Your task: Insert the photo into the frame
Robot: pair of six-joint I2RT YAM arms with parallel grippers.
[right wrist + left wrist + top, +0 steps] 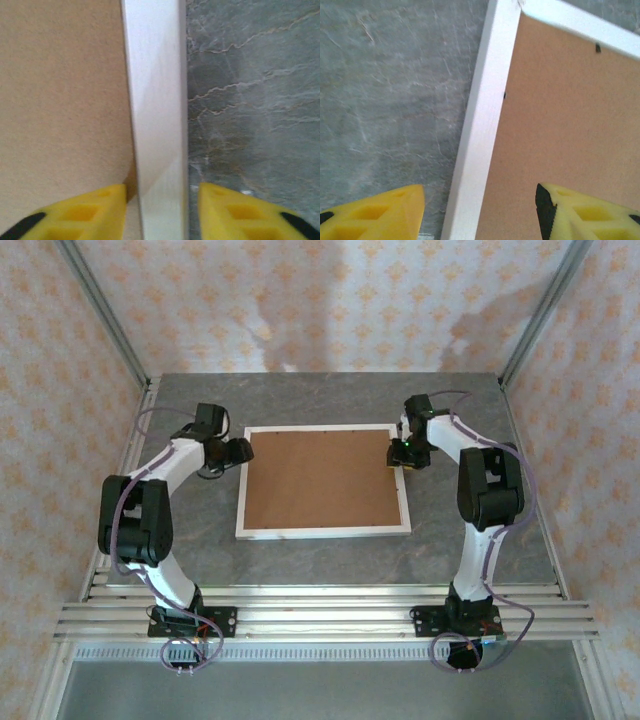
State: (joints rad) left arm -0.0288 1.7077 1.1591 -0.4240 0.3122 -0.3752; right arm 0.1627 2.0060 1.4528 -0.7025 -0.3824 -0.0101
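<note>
White frame (322, 531) flat on table (300, 562), back up, brown backing board (320, 478) filling its opening, left gripper (480, 192) released, jaws astride left rail by far corner, right gripper (162, 187) close about right rail, clenched or clear cannot tell, finger bases cut off below

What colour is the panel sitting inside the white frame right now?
Plain brown, no print: the flat backing board shows best in the top external view.
</note>
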